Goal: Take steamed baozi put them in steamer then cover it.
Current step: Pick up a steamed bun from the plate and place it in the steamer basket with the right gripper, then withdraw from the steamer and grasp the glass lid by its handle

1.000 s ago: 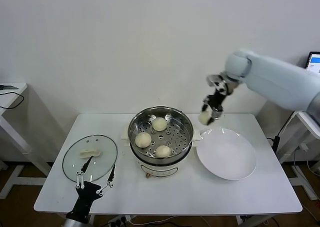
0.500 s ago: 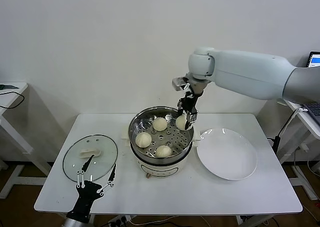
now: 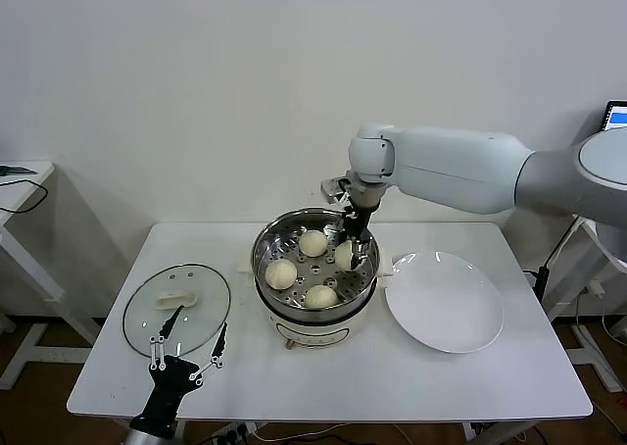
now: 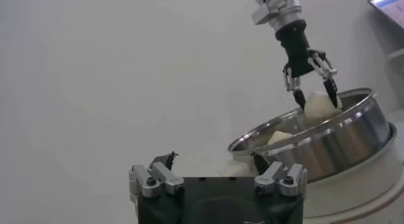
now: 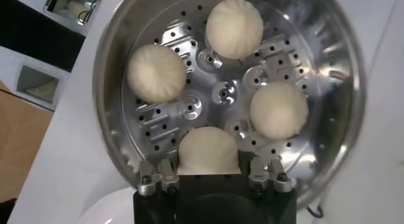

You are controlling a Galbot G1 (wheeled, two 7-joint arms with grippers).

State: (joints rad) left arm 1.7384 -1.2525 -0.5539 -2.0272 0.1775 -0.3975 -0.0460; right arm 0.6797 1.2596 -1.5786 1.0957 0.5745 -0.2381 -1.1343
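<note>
Head view, centre of frame: the steamer (image 3: 315, 269), a shiny round pot on a white base, stands on the white table (image 3: 333, 376). The right gripper (image 3: 348, 252) reaches down into the pot from the arm that enters at the right of the frame; its fingers are clenched around one steamed baozi (image 3: 345, 256), held at the right-hand side of the perforated tray. Three more baozi lie on the tray: one at the back (image 3: 313, 243), one at the left (image 3: 280, 273) and one at the front (image 3: 320, 296).

Right wrist view: the held bun (image 5: 209, 149) sits between the fingers at the lower centre of the frame, just above the tray, with the other three buns spread around the tray's middle and apart from one another.

Head view, right of centre: a flat white plate (image 3: 445, 301) lies just beside the steamer.

Head view, lower left: the cover (image 3: 176, 309), a clear glass lid with a cream handle, lies flat on the table, close beside the steamer. The left gripper (image 3: 186, 352) hangs over the lid's near edge with its fingers spread wide and grasping nothing.

Left wrist view: the left fingers (image 4: 165, 163) stand apart in the foreground; the steamer's rim is in the right of the frame.
</note>
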